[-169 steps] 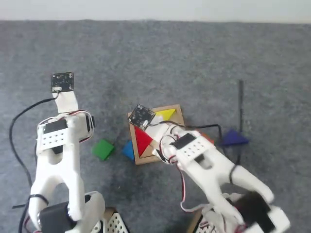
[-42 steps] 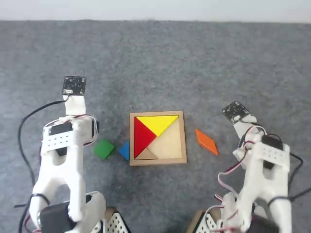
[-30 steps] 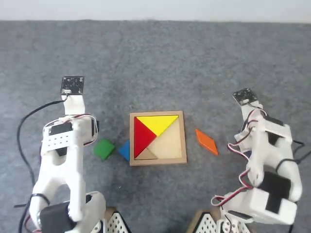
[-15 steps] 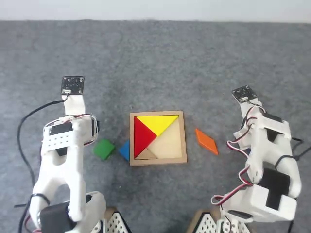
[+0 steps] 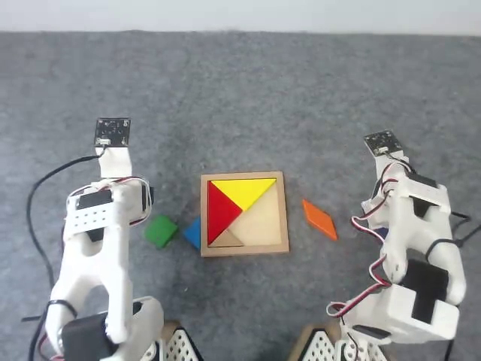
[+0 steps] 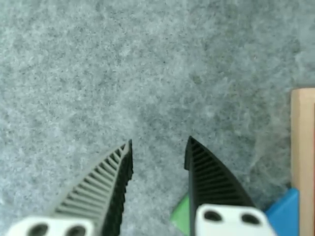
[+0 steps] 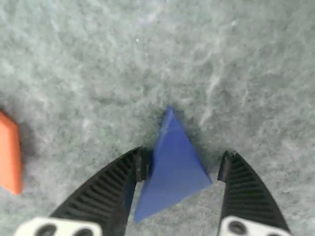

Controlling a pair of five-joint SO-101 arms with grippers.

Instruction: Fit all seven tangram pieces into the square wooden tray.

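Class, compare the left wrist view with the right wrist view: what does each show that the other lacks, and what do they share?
Left wrist view: the open left hand, a green piece, a light blue piece and the edge of the wooden tray. Right wrist view: the open right hand astride a dark blue triangle, with an orange piece off to one side. Both: grey carpet.

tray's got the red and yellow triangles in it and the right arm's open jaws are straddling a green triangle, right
No: the right arm's open jaws straddle a blue triangle, not a green one, as the right wrist view shows. The tray does hold the red triangle and the yellow triangle.
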